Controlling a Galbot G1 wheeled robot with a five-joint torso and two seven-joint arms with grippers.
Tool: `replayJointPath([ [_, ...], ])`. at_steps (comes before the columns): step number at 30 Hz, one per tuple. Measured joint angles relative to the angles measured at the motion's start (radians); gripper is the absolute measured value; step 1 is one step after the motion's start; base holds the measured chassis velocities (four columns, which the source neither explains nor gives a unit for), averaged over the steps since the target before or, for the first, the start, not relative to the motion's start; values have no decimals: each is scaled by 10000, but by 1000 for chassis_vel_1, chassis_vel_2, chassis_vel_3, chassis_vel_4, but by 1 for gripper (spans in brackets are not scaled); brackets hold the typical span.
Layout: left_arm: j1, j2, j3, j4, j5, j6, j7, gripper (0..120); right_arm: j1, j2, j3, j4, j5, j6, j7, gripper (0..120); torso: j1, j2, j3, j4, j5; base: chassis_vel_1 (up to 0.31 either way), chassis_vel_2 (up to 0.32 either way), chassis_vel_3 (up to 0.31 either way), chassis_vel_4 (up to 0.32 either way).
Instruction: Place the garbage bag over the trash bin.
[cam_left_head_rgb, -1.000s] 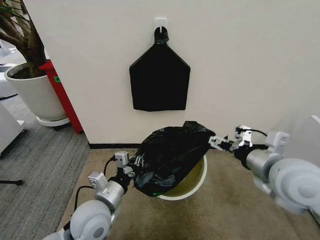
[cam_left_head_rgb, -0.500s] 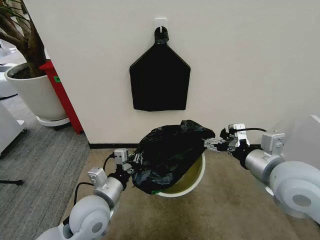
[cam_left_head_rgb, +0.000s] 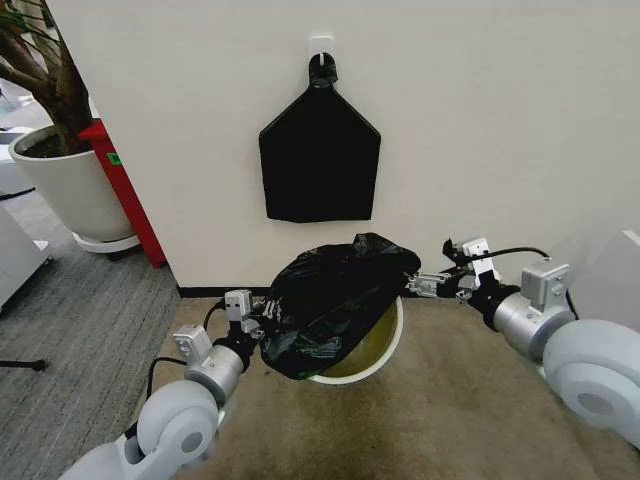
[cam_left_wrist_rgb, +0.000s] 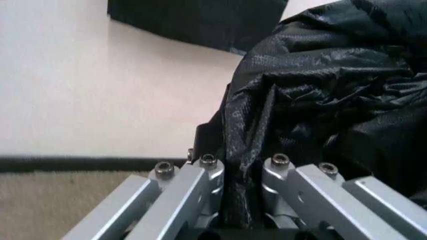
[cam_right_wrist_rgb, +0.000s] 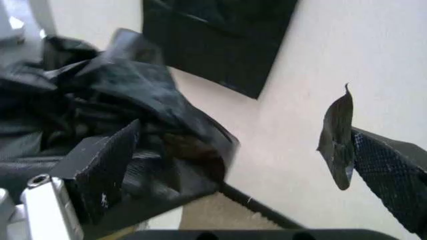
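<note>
Over the bin (cam_left_head_rgb: 385, 355), the bag (cam_left_head_rgb: 330, 305) hangs: left claw (cam_left_head_rgb: 262, 322) pinching its nine-o'clock edge, right claw (cam_left_head_rgb: 418, 285) spread wide at three.

The floor has two surfaces. A brown carpet (cam_left_head_rgb: 470, 400) covers the part in front of the white wall, and a grey striped carpet (cam_left_head_rgb: 80, 330) begins at about 9 o'clock from the middle. The trash bin (cam_left_head_rgb: 385, 352) stands on the brown carpet, close to the wall. At 10 o'clock a big white plant pot (cam_left_head_rgb: 65, 185) stands on a round base, just beside a red panel (cam_left_head_rgb: 125, 190) which leans on the wall corner.
</note>
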Motion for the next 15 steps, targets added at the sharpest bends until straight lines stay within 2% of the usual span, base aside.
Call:
replayJointPath([
  [6,-46,195,-22,-85,654,-104,325,4,94,-377,-180,-74,-1035,-24,-1108,100,0,0,0,0,2,0,0,0,0],
  [15,83,340,-24,-129,1508,-317,839,4,349,-537,-155,-194,-795,289,-1004,100,0,0,0,0,4,0,0,0,0],
])
